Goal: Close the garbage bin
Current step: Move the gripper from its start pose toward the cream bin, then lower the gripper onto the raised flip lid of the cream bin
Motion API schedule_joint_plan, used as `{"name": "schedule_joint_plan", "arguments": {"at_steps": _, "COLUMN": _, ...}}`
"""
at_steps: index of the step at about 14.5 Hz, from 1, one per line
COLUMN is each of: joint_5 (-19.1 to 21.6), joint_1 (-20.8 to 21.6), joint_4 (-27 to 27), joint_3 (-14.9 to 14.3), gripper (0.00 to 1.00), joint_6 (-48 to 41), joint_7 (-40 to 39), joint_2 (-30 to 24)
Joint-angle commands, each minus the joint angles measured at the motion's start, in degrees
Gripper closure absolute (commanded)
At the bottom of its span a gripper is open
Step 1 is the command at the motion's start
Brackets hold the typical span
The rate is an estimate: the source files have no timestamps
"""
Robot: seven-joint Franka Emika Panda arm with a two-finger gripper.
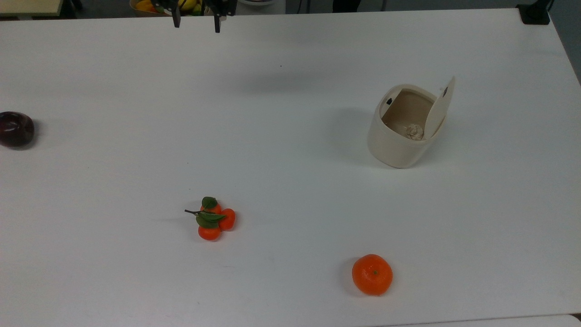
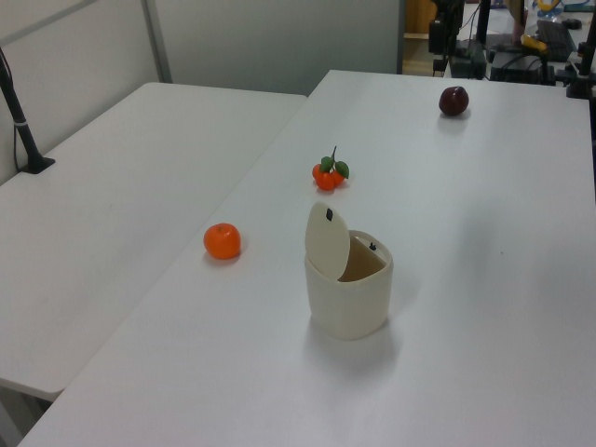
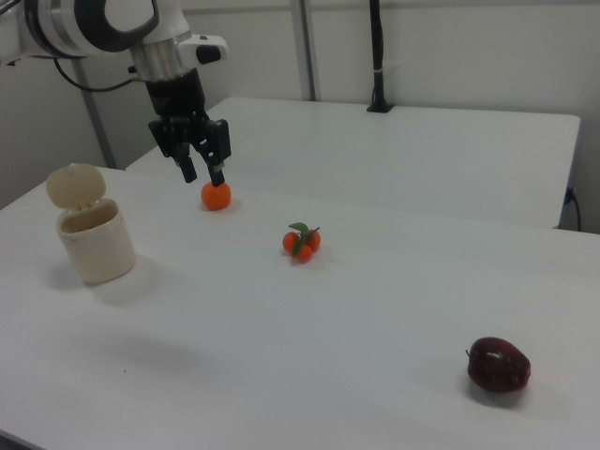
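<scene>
Work surface: large white rectangular table (image 2: 484, 279) | Adjoining: second white table (image 2: 112, 214) (black pole (image 2: 20, 116) clamped on it) | Walls: plain pale grey panels (image 2: 279, 42) | Light: even, soft shadows
</scene>
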Motion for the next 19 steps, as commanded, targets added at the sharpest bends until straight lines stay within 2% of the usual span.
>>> {"name": "schedule_joint_plan", "arguments": {"at_steps": 1, "joint_5": -0.03, "joint_1": -0.1, "joint_4": -1.48, "joint_3": 0.16, "gripper": 1.0, "joint_6": -0.82, "joint_7": 0.62, "joint_2": -1.61}}
{"name": "schedule_joint_plan", "arguments": {"at_steps": 7, "joint_5": 1.28, "joint_1": 0.78, "joint_4": -1.3, "joint_3": 0.86, "gripper": 1.0, "joint_6": 0.93, "joint_7": 0.71, "joint_2": 0.23}}
{"name": "schedule_joint_plan", "arguments": {"at_steps": 11, "joint_5": 1.98, "joint_1": 6.22, "joint_4": -1.39, "joint_3": 0.95, "gripper": 1.0, "joint_6": 12.78, "joint_7": 0.71, "joint_2": 1.46}}
{"name": "schedule_joint_plan", "arguments": {"at_steps": 15, "joint_5": 6.02, "joint_1": 10.96, "joint_4": -1.48, "joint_3": 0.95, "gripper": 1.0, "joint_6": 19.73, "joint_7": 0.36, "joint_2": 2.0}}
{"name": "schedule_joint_plan", "arguments": {"at_steps": 19, "joint_5": 6.82, "joint_1": 16.5, "joint_4": -1.39, "joint_3": 1.13, "gripper": 1.0, "joint_6": 24.4, "joint_7": -0.08, "joint_2": 3.92}}
